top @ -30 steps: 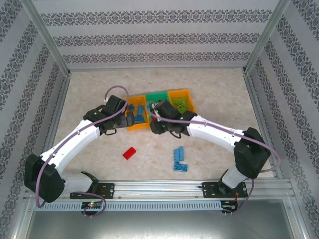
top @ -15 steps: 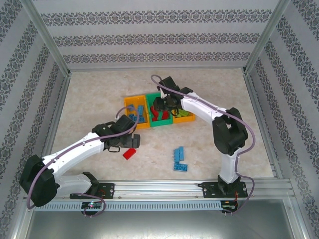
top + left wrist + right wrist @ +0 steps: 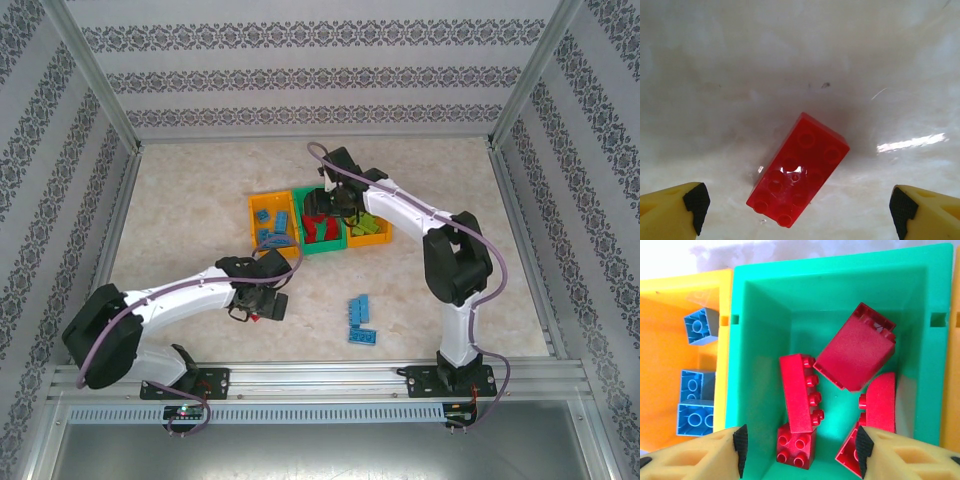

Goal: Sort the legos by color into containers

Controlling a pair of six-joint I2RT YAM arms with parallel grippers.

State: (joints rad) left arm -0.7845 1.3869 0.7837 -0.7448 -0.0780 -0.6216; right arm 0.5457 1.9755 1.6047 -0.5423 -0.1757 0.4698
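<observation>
Left wrist view: the left gripper [image 3: 799, 206], spread and empty, straddles a red brick [image 3: 799, 170] for pickup; the right gripper [image 3: 801, 449] hovers parted, holding nothing, over the red-filled green bin [image 3: 760, 315].

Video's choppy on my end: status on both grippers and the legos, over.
Left gripper open, over red lego on table. Right gripper open above green bin, red legos inside. Blue legos loose on table, nothing blocking.

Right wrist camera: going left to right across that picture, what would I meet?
orange bin holding blue legos → green bin holding red legos → edge of a second orange bin.
</observation>
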